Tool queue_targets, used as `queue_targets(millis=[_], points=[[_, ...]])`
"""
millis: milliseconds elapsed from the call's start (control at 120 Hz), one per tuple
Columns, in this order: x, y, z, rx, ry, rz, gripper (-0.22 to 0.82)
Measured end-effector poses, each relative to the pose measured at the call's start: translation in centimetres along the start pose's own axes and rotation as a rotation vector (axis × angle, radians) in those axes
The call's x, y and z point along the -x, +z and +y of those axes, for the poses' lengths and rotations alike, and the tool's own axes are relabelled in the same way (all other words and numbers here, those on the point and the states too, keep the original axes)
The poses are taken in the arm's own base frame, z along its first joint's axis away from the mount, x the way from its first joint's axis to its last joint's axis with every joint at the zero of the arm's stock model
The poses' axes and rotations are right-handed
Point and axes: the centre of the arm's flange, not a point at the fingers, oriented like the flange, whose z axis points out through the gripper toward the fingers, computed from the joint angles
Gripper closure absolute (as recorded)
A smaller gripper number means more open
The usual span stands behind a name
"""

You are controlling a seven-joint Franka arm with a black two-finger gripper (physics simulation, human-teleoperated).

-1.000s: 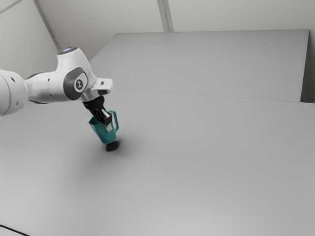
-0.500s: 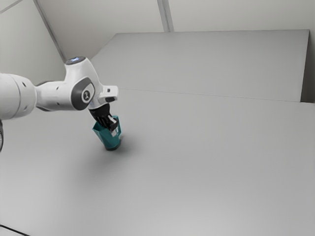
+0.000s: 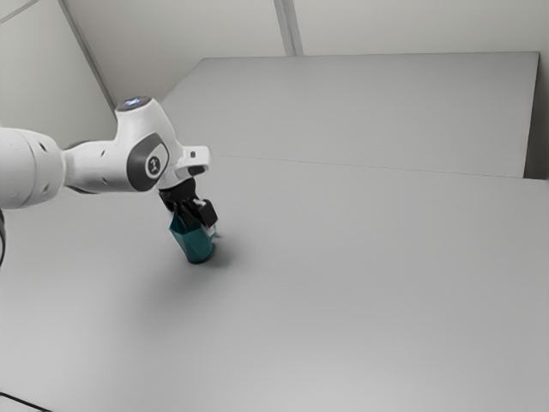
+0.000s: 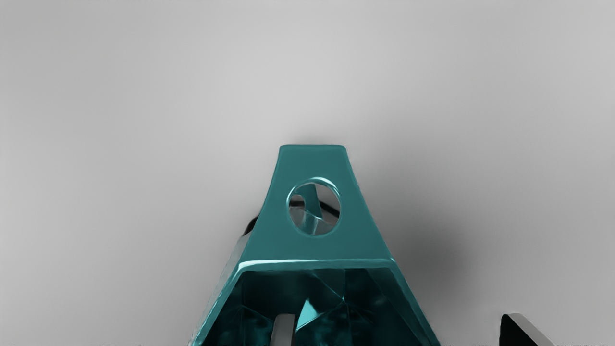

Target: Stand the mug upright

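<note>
At the mug, tool slanted down

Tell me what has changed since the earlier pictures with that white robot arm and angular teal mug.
The angular teal mug has come down to the smooth grey table, shifting slightly toward the exterior view's right and looking a bit more upright. The black two-finger gripper came down too; it now stands open, apparently having let go. The table stayed put.
</note>
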Motion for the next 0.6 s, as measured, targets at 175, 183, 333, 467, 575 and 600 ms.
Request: queue_targets(millis=[175,183,333,467,575,600], points=[[-0.5,-4.5,-0.1,0.007,-0.011,0.021,0.06],[-0.6,-4.8,-0.2,0.007,-0.011,0.023,0.06],[-2.3,-11.0,-0.5,0.005,-0.009,0.048,0.03],[-2.3,-15.9,-0.3,0.004,-0.005,0.059,0.02],[-1.5,-19.6,0.0,0.0,-0.003,0.057,0.01],[-1.3,-20.3,0.0,0.0,-0.003,0.056,0.01]])
